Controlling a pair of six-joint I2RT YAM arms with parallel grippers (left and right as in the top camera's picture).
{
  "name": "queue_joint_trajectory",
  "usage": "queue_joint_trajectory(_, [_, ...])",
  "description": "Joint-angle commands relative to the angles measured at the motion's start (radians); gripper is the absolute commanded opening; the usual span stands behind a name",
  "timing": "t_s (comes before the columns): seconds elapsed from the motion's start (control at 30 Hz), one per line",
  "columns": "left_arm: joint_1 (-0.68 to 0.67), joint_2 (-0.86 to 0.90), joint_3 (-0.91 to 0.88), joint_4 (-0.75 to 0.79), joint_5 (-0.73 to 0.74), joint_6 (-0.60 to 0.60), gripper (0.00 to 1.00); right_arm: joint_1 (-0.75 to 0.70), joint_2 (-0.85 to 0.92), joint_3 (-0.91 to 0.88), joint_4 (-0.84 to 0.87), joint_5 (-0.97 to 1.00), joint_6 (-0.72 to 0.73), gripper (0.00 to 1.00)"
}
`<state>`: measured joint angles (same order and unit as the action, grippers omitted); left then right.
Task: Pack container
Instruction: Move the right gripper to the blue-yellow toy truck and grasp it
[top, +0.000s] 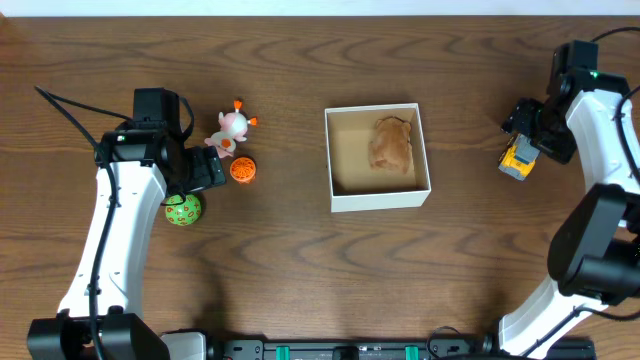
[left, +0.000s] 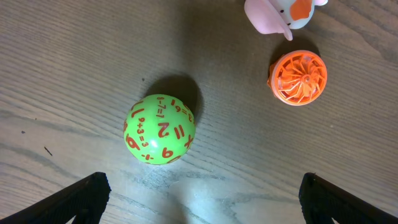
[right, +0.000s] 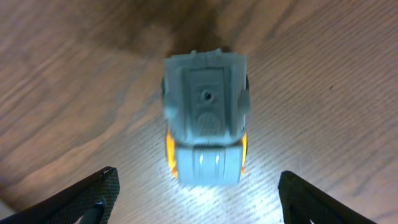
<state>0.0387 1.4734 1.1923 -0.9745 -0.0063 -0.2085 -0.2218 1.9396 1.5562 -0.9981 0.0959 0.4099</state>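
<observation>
The container (top: 380, 198) is a white square box with a tan inside, at the table's middle; a tan plush toy (top: 392, 144) lies in its right half. My left gripper (top: 200, 172) (left: 202, 199) is open and empty, hovering by a green numbered ball (top: 183, 210) (left: 160, 129). An orange finned wheel (top: 243, 170) (left: 298, 77) and a pink and white animal toy (top: 232, 127) (left: 280, 14) lie just beyond it. My right gripper (top: 530, 125) (right: 199, 199) is open and empty above a grey and yellow toy vehicle (top: 518, 158) (right: 205, 124) at the far right.
The wooden table (top: 300, 270) carries nothing else. Both arm bases stand at the front edge, left (top: 95, 335) and right (top: 590, 260). A black rail (top: 340, 350) runs along the front.
</observation>
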Motion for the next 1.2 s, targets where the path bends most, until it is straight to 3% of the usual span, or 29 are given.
queue_joint_trajectory(0.0, [0.004, 0.006, 0.021, -0.005, -0.002, 0.012, 0.98, -0.020, 0.044, -0.001, 0.010, 0.005, 0.011, 0.85])
queue_joint_trajectory(0.37, [0.004, 0.006, 0.021, -0.005, -0.002, 0.013, 0.98, -0.023, 0.130, -0.001, 0.038, 0.056, 0.003, 0.77])
queue_joint_trajectory(0.63, [0.004, 0.006, 0.021, -0.005, -0.002, 0.013, 0.98, -0.026, 0.141, -0.001, 0.037, 0.061, -0.025, 0.49])
queue_joint_trajectory(0.77, [0.004, 0.006, 0.021, -0.005, -0.002, 0.013, 0.98, -0.026, 0.134, 0.000, 0.001, 0.061, -0.049, 0.44])
queue_joint_trajectory(0.9, [0.004, 0.006, 0.021, -0.005, -0.002, 0.012, 0.98, -0.010, 0.090, 0.000, -0.026, 0.052, -0.052, 0.34])
queue_joint_trajectory(1.17, [0.004, 0.006, 0.021, -0.005, -0.002, 0.013, 0.98, 0.148, -0.161, 0.001, -0.029, -0.035, -0.110, 0.33])
